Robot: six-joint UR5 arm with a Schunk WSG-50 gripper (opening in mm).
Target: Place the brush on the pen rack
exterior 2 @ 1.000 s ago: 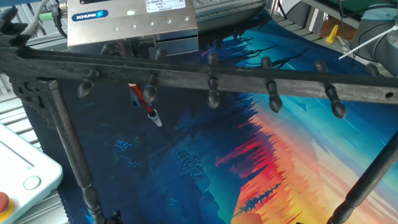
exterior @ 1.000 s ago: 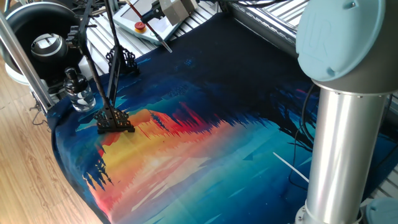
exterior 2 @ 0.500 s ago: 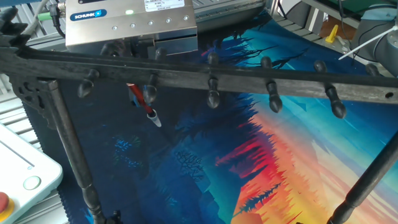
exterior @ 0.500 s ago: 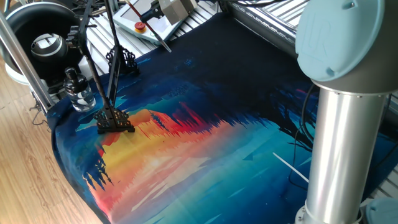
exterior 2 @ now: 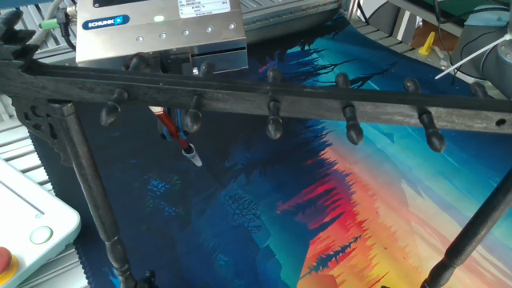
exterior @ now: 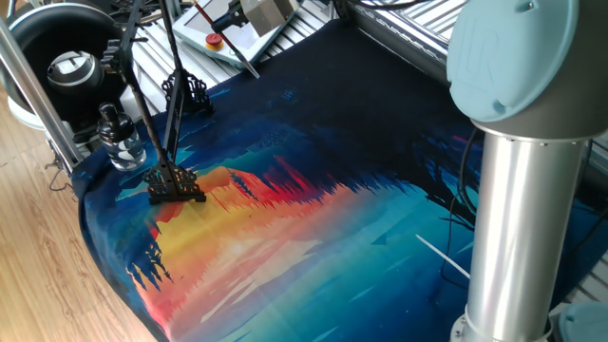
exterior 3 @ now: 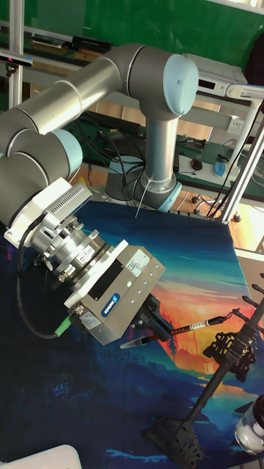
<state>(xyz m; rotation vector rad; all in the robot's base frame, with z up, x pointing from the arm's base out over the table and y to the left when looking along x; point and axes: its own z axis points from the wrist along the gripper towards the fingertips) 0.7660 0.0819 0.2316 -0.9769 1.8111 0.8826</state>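
My gripper [exterior 3: 152, 321] is shut on the brush [exterior 3: 192, 327], a thin stick with a reddish shaft and a pale tip, held above the mat. In the other fixed view the brush [exterior 2: 175, 136] hangs slanted below the gripper [exterior 2: 171, 67], just behind the left part of the pen rack's top bar [exterior 2: 320, 102] with its hanging pegs. The pen rack [exterior: 175, 182] is a black ornate stand at the mat's left end, and the gripper [exterior: 239, 21] with the brush [exterior: 250, 65] sits beyond it. In the tall view the pen rack [exterior 3: 231, 350] stands right of the brush end.
A clear glass bottle [exterior: 120, 141] with a black cap stands by the rack's left foot. A long white cable tie sticks out over the colourful mat [exterior: 313, 218] near the arm's base column [exterior: 522, 209]. A white box with a red button [exterior 2: 20, 228] lies off the mat.
The gripper and the brush have shifted slightly to the left in the other fixed view. The rack has not moved.
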